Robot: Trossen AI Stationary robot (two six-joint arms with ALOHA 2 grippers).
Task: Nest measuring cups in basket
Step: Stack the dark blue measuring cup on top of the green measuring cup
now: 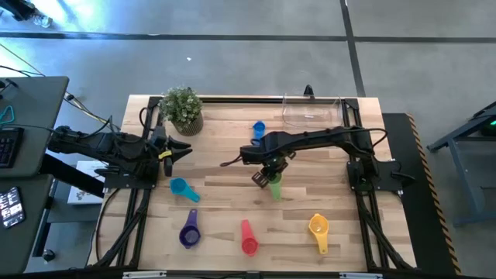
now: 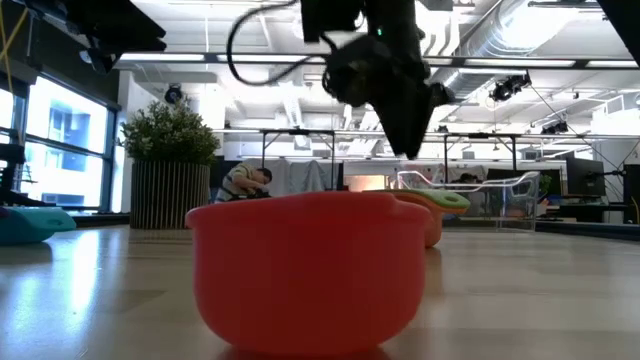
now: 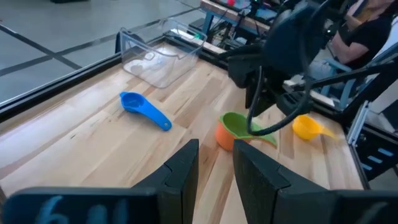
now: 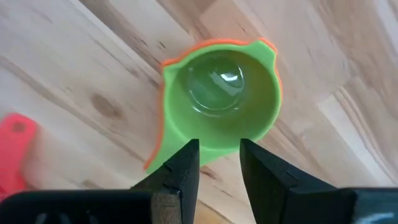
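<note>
A green measuring cup (image 4: 217, 99) sits nested inside an orange one (image 4: 214, 43), which stands on the table's middle. My right gripper (image 4: 219, 152) hangs straight above them, pointing down, open and clear of both; the left wrist view shows it (image 3: 255, 84) above the pair (image 3: 235, 127). The blue cup (image 1: 258, 129) lies farther back. Purple, red (image 1: 248, 238) and yellow (image 1: 318, 229) cups lie along the near side, the teal one at the left. The clear basket (image 1: 311, 110) stands at the far right. My left gripper (image 1: 184, 149) waits open at the left.
A potted plant (image 1: 183, 108) stands at the far left corner, just beyond my left gripper. In the low view the red cup (image 2: 305, 265) fills the foreground. Bare wood lies between the nested pair and the basket.
</note>
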